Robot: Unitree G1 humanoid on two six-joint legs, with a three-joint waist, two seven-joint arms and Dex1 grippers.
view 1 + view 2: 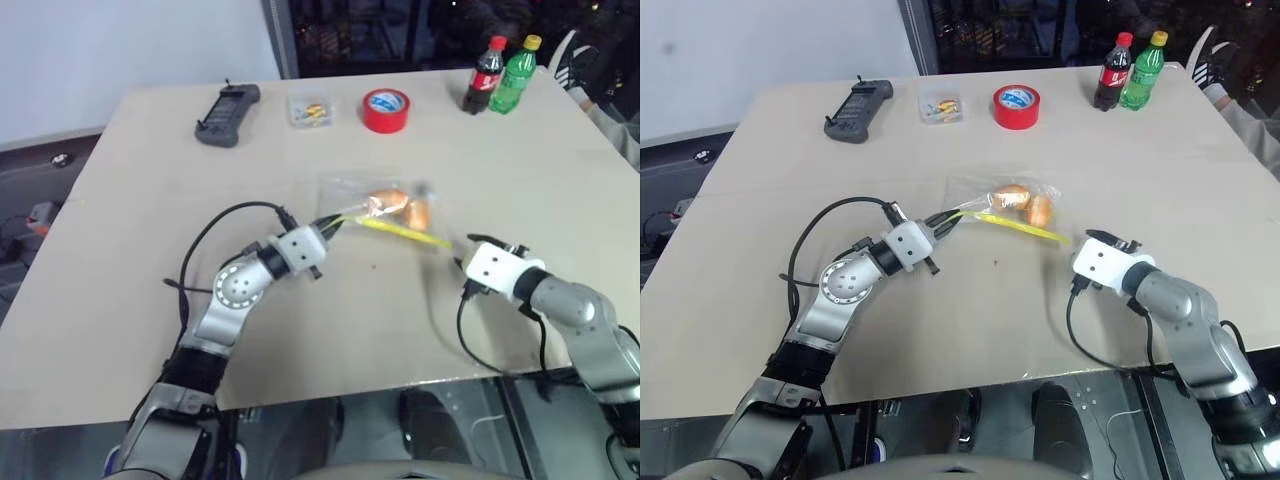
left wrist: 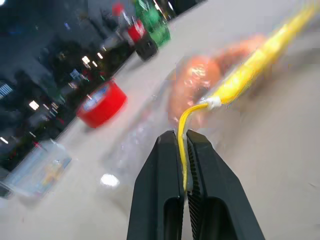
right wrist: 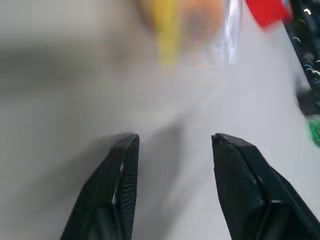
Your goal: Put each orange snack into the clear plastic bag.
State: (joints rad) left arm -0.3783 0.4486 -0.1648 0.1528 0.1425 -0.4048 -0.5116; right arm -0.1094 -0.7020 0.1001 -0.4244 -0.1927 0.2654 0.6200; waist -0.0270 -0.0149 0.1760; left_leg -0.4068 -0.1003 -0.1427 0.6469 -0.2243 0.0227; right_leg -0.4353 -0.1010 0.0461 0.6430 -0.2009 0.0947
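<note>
Two orange snacks (image 1: 397, 206) are sitting inside one clear plastic bag (image 1: 1002, 203), just beyond the left gripper (image 2: 183, 150), whose jaws are clamping together on the bag's yellow zip strip (image 2: 240, 80). The left wrist view is showing that pinch up close. The right gripper (image 3: 174, 142) is hovering with jaws apart, holding nothing, the bag lying ahead of its fingertips. Farther off, one red tape roll (image 1: 386, 109) and two bottles (image 1: 500, 76) are standing.

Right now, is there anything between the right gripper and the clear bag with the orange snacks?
Nothing visible. The right gripper is open over bare table, apart from the clear plastic bag. Both orange snacks already lie inside the bag, and the left gripper is shut on its yellow zip strip.
</note>
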